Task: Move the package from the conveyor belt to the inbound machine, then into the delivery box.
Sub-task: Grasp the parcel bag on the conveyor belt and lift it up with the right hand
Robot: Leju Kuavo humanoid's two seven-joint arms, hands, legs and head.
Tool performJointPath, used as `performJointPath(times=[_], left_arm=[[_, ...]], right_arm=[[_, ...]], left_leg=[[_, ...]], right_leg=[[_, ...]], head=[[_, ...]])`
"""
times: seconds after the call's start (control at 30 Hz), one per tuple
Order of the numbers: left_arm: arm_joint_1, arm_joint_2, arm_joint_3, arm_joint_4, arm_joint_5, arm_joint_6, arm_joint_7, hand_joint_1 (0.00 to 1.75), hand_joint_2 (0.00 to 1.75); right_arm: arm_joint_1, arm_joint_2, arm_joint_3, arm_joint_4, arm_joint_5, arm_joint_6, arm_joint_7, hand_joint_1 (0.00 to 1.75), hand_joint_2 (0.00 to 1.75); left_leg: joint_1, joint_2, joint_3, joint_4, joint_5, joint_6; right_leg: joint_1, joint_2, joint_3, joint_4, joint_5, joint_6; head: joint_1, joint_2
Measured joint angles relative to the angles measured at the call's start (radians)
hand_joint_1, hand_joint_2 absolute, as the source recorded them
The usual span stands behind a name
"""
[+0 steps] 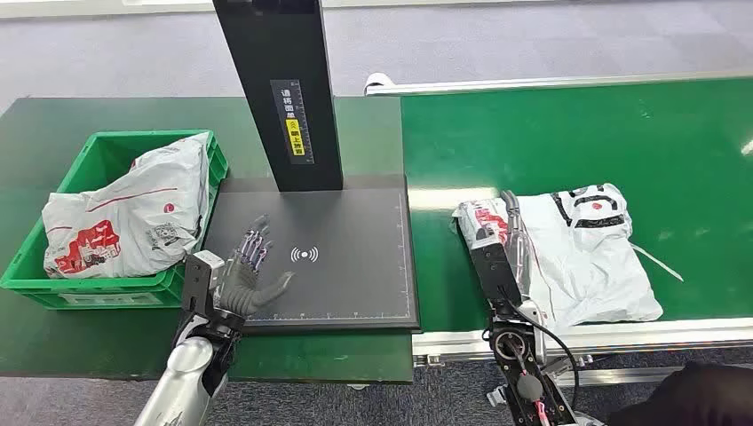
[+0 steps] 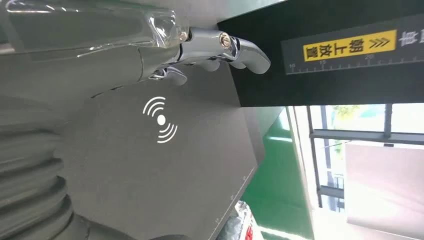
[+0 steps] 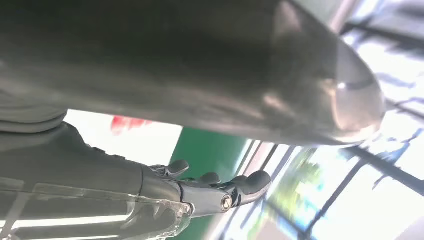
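A white plastic package (image 1: 582, 253) with red and black print lies on the green conveyor belt (image 1: 577, 133), near its front edge. My right hand (image 1: 502, 241) lies edge-on along the package's left side, fingers stretched straight out. In the right wrist view the fingers (image 3: 220, 192) and the thick thumb stand apart, with the package (image 3: 135, 142) showing beyond the gap. My left hand (image 1: 250, 266) hovers with fingers spread over the front left corner of the black inbound machine pad (image 1: 355, 284), holding nothing. The left wrist view shows its fingers (image 2: 235, 47) above the pad (image 2: 150, 170).
A black post (image 1: 280, 89) with a yellow label rises from the back of the pad. A green delivery box (image 1: 89, 293) stands left of the pad with white packages (image 1: 133, 213) in it. The belt's metal frame (image 1: 622, 335) runs along the front.
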Motion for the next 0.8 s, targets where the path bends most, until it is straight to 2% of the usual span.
performJointPath(times=[0.07, 0.1, 0.17, 0.23, 0.5, 0.63, 0.8], left_arm=[[-0.001, 0.0, 0.0, 0.0, 0.0, -0.003, 0.004, 0.0, 1.75], [-0.002, 0.0, 0.0, 0.0, 0.0, -0.008, 0.008, 0.0, 1.75], [-0.006, 0.0, 0.0, 0.0, -0.003, -0.019, 0.012, 0.0, 1.75], [-0.011, -0.001, 0.0, 0.001, -0.01, -0.03, 0.013, 0.0, 1.75], [-0.032, -0.003, 0.0, 0.017, -0.03, -0.054, 0.012, 0.0, 1.75], [-0.043, -0.003, 0.001, 0.026, -0.034, -0.057, 0.012, 0.0, 1.75], [-0.052, -0.004, 0.003, 0.031, -0.037, -0.057, 0.015, 0.0, 1.75]], right_arm=[[-0.008, -0.014, -0.002, 0.02, 0.146, -0.011, 0.081, 0.0, 0.0], [-0.016, -0.027, -0.007, 0.042, 0.276, -0.013, 0.152, 0.0, 0.0], [-0.031, -0.047, -0.029, 0.095, 0.479, 0.025, 0.258, 0.0, 0.0], [-0.037, -0.055, -0.059, 0.14, 0.585, 0.085, 0.316, 0.0, 0.0], [-0.039, -0.065, -0.14, 0.229, 0.732, 0.302, 0.397, 0.0, 0.0], [-0.041, -0.069, -0.149, 0.257, 0.786, 0.346, 0.43, 0.0, 0.0], [-0.042, -0.07, -0.149, 0.28, 0.834, 0.354, 0.473, 0.0, 0.0]], left_leg=[[0.0, 0.0, 0.0, 0.0, 0.0, 0.0], [0.0, 0.0, 0.0, 0.0, 0.0, 0.0], [0.0, -0.001, 0.0, 0.0, 0.0, 0.0], [0.0, -0.001, 0.0, 0.0, 0.0, 0.0], [0.0, 0.0, 0.0, 0.0, 0.0, 0.0], [0.0, 0.0, 0.0, 0.0, 0.0, 0.0], [0.0, 0.0, 0.0, 0.0, 0.0, 0.0]], right_leg=[[0.0, 0.0, 0.0, 0.0, 0.0, 0.0], [0.0, 0.0, 0.0, 0.0, 0.0, 0.0], [0.0, 0.0, 0.0, 0.0, 0.0, 0.0], [0.0, 0.0, 0.0, 0.0, 0.0, 0.0], [0.0, 0.0, -0.001, 0.0, 0.0, 0.0], [0.0, 0.0, 0.0, 0.0, 0.0, 0.0], [0.0, 0.0, 0.0, 0.0, 0.0, 0.0]], head=[[0.0, 0.0], [0.0, 0.0], [0.0, 0.0], [0.0, 0.0], [0.0, 0.0], [0.0, 0.0], [0.0, 0.0]])
